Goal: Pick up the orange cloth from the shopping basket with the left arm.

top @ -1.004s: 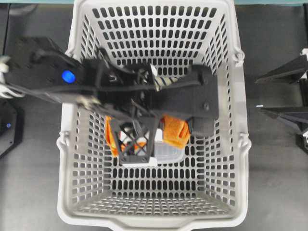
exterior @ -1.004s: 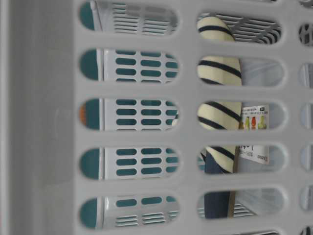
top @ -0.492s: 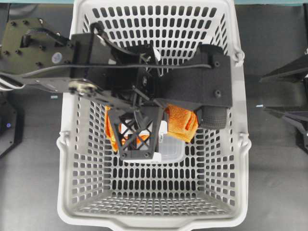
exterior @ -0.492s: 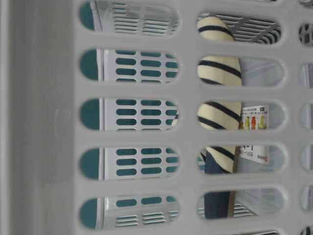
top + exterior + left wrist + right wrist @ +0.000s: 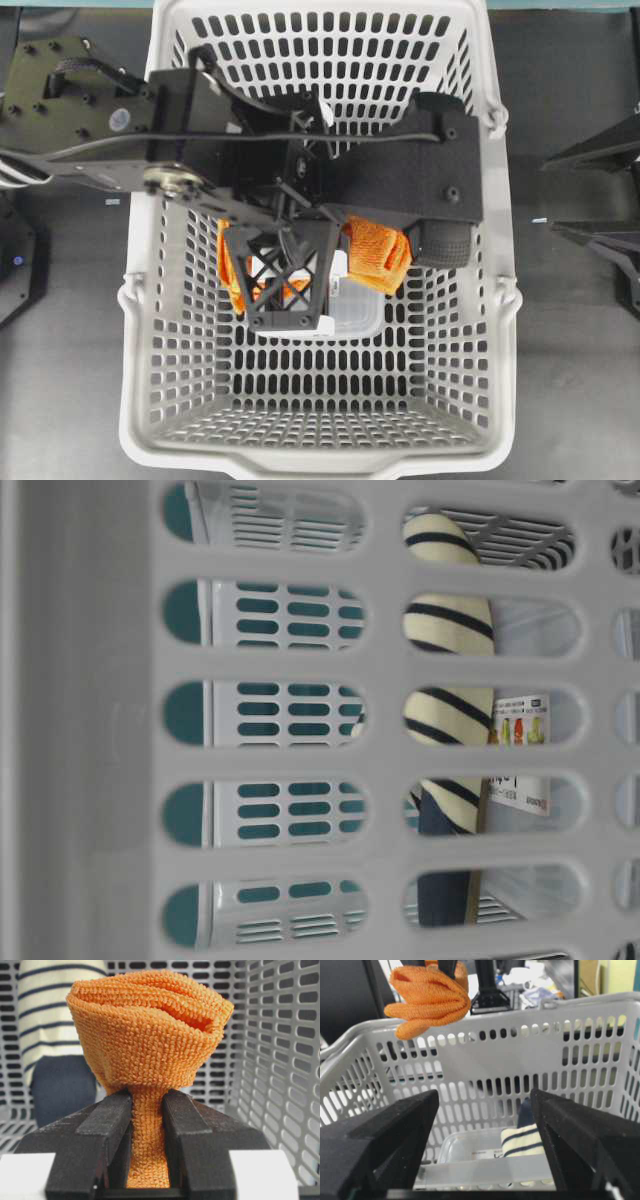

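The orange cloth [image 5: 150, 1035] is pinched between the jaws of my left gripper [image 5: 147, 1120] and bunches out beyond them. In the overhead view the left gripper [image 5: 290, 285] hangs over the middle of the shopping basket [image 5: 140, 300], with the cloth [image 5: 375, 255] showing on both sides of it. In the right wrist view the cloth [image 5: 427, 997] hangs clear above the basket's rim [image 5: 520, 1010]. My right gripper [image 5: 485, 1145] is open and empty, outside the basket at the right [image 5: 575, 195].
A navy and cream striped slipper [image 5: 445, 660] stands against a basket wall; it also shows in the wrist views [image 5: 50, 1020] [image 5: 525, 1142]. A clear plastic container [image 5: 355, 310] with a label [image 5: 520, 740] lies on the basket floor under the gripper.
My left arm has risen with the cloth in its jaws; the orange patch seen at the left in the table-level view a second ago is gone. The right arm has not moved.
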Tool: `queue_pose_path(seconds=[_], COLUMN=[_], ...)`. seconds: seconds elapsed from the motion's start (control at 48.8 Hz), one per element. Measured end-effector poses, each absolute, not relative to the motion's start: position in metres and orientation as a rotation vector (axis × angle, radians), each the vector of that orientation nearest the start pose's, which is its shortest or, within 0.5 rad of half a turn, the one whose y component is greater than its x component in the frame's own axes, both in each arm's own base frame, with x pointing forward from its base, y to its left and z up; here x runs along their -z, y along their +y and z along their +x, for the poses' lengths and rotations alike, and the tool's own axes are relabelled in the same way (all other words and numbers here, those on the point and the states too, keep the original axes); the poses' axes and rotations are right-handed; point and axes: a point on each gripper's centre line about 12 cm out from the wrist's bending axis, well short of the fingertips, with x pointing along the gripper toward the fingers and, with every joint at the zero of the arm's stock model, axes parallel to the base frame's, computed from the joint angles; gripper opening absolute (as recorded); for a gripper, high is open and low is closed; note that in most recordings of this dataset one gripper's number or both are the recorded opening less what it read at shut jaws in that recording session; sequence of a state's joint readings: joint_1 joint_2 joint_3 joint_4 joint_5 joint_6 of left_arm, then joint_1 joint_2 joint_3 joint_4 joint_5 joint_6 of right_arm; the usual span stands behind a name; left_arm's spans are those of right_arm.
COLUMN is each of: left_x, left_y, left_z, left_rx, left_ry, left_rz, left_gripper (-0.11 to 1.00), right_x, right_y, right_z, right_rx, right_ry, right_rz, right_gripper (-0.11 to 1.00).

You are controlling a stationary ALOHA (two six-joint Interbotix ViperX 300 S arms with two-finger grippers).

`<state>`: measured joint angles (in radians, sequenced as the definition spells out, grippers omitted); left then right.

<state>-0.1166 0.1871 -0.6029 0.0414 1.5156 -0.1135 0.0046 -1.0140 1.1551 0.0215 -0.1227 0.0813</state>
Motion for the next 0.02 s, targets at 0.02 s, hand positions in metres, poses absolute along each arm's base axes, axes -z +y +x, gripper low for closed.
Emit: queue_pose_path(seconds=[0.02], left_x=[-0.4266], left_y=[-0.0466], left_z=[0.4400], left_rx=[0.006], left_ry=[1.098], left_rz=[-0.013], left_gripper=[0.16], right_x=[-0.2921], right_y=[0.0009], right_z=[0.1918], right_rx=[-0.003], right_ry=[0.017], right_rz=[0.103], right_gripper=[0.71])
